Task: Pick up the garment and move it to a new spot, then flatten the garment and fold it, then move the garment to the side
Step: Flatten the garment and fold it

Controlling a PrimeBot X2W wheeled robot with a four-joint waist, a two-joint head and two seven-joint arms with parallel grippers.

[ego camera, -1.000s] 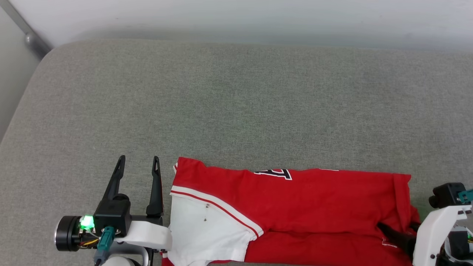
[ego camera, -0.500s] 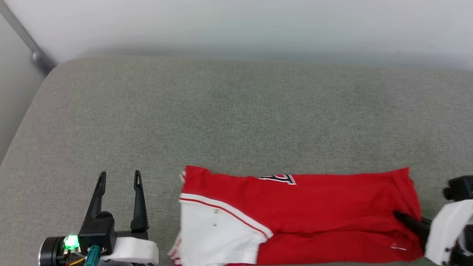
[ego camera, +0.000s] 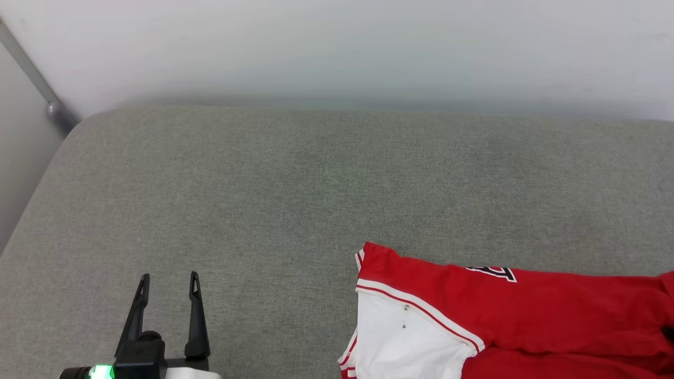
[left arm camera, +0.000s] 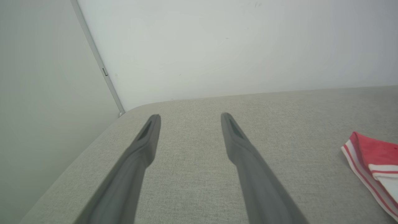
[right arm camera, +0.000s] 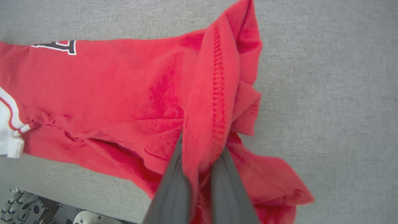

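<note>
Red garment lies folded on grey cushion, near-right area. Hem end pinched tight between right gripper jaws; left gripper jaws spread wide, well apart from the white sleeve.

Print on garment illegible

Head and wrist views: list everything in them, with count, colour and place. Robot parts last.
garment: one, red with a white sleeve and striped trim, folded on the cushion's near right
cushion: one, grey fabric, under everything
wall: one, white, behind the cushion
rail: one, grey, far left corner
left gripper: one, dark, open, near left, apart from the garment
right gripper: one, dark, shut on the garment's hem end
</note>
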